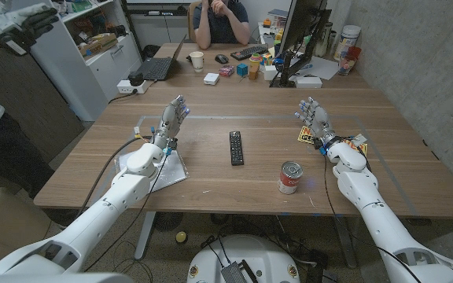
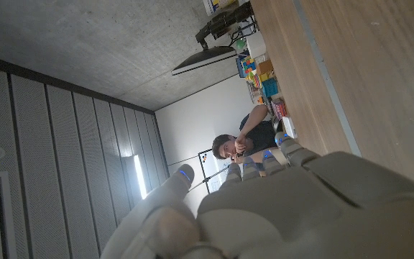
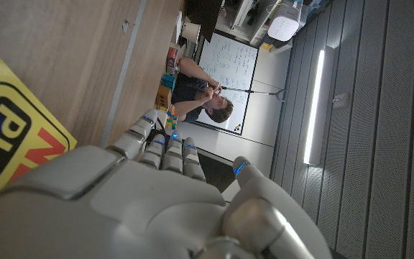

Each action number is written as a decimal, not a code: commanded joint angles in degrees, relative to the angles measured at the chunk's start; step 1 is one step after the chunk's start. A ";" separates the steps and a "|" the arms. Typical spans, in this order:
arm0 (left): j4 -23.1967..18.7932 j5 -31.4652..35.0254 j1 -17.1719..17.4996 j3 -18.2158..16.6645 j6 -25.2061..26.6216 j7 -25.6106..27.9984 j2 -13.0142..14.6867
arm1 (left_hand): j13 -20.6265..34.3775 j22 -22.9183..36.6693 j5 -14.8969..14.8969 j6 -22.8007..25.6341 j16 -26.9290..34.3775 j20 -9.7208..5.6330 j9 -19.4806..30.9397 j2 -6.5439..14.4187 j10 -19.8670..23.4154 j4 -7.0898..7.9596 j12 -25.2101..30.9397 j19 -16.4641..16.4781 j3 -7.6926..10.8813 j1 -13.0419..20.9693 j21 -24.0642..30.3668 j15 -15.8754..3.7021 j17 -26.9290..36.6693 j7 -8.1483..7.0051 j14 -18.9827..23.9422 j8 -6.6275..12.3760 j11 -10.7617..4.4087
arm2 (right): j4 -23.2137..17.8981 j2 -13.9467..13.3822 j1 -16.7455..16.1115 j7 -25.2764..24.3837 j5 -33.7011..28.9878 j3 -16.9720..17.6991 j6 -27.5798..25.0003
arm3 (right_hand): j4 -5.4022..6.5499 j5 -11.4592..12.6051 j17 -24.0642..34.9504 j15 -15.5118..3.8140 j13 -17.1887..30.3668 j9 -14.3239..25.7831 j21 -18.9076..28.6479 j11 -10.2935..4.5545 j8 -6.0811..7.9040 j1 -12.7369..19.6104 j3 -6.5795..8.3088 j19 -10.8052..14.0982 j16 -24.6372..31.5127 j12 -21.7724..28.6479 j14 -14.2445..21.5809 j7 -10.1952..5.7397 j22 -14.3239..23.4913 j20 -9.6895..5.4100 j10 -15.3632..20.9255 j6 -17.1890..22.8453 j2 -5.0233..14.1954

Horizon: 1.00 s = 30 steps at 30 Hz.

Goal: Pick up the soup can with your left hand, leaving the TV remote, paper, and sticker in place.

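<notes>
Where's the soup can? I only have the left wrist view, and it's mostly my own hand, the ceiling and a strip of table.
Observer: The soup can stands upright near the table's front edge, closer to the right arm than the left.
Operator: What's between my hand and it?
Observer: A TV remote lies mid-table, between the left hand and the can.
Operator: Is my hand holding anything?
Observer: No, its fingers are apart, raised over the paper.
</notes>
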 commanded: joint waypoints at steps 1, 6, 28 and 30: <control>-16.68 24.78 -0.47 1.73 0.86 12.98 7.54 | 0.19 0.10 -1.08 3.31 0.43 3.59 0.15 0.41 3.50 -4.11 0.30 3.75 0.75 3.14 0.77 0.04 -0.03 -4.03 4.07 0.10 -1.22 | 1.27 0.17 0.65 0.81 0.09 -0.25 0.93 | -0.08 0.52 0.25 -0.08 0.31 0.33 0.18 -0.15 0.44 0.00 -0.19 0.59 0.29 0.23 0.08 -0.16 0.11 -0.59 0.53 0.41 2.56; -24.01 32.28 -1.41 1.56 4.57 13.23 9.67 | 0.24 0.13 -1.40 2.04 0.11 2.85 0.19 -0.99 3.19 -6.13 -0.29 4.39 0.55 4.40 0.53 -0.26 0.09 -5.30 4.40 -0.68 -1.27 | 1.58 0.02 0.68 0.95 -0.09 -0.34 1.08 | -0.08 0.53 0.25 -0.03 0.31 0.33 0.18 -0.12 0.43 -0.01 -0.22 0.59 0.30 0.23 0.10 -0.17 0.11 -0.59 0.56 0.40 2.55; -34.88 48.51 -4.86 2.31 8.89 9.45 11.56 | 0.36 0.03 -0.19 1.45 -0.35 1.79 0.41 -6.75 0.61 -11.84 -1.65 8.59 -1.53 8.36 0.61 -3.00 0.47 -5.47 4.05 -0.50 -2.41 | 5.77 0.42 2.33 2.55 0.45 0.13 3.14 | -0.08 0.56 0.24 -0.14 0.31 0.33 0.17 -0.01 0.52 0.00 -0.35 0.63 0.32 0.26 0.26 -0.18 0.12 -0.63 0.77 0.77 2.53; -35.69 49.46 -5.44 2.53 8.73 8.55 11.64 | 0.38 0.01 0.40 1.04 -0.56 1.84 0.42 -8.14 -0.33 -12.81 -1.92 8.42 -2.10 9.29 0.24 -2.80 0.52 -5.47 3.10 -0.58 -2.53 | 6.18 0.48 2.60 2.85 0.50 0.11 3.37 | -0.08 0.56 0.24 -0.14 0.31 0.33 0.17 0.01 0.51 0.00 -0.37 0.64 0.31 0.26 0.26 -0.18 0.12 -0.63 0.78 0.78 2.52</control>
